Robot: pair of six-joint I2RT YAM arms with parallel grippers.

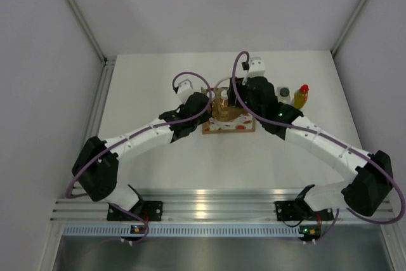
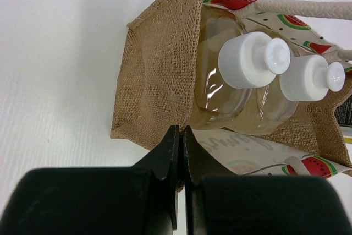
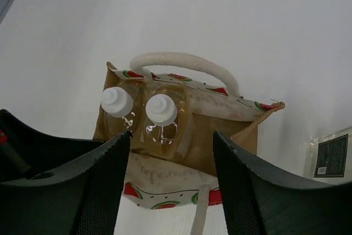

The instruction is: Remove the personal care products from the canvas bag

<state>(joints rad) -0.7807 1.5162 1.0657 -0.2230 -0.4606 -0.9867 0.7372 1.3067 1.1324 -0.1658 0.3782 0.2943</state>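
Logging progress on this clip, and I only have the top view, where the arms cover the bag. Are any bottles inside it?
Observer: Yes, two amber bottles stand side by side inside the bag.
Operator: Has the right gripper got hold of one?
Observer: No. The right gripper is partly open and hovers above the bag.
Operator: And the left?
Observer: The left gripper is shut and appears to pinch the bag's rim at a corner.
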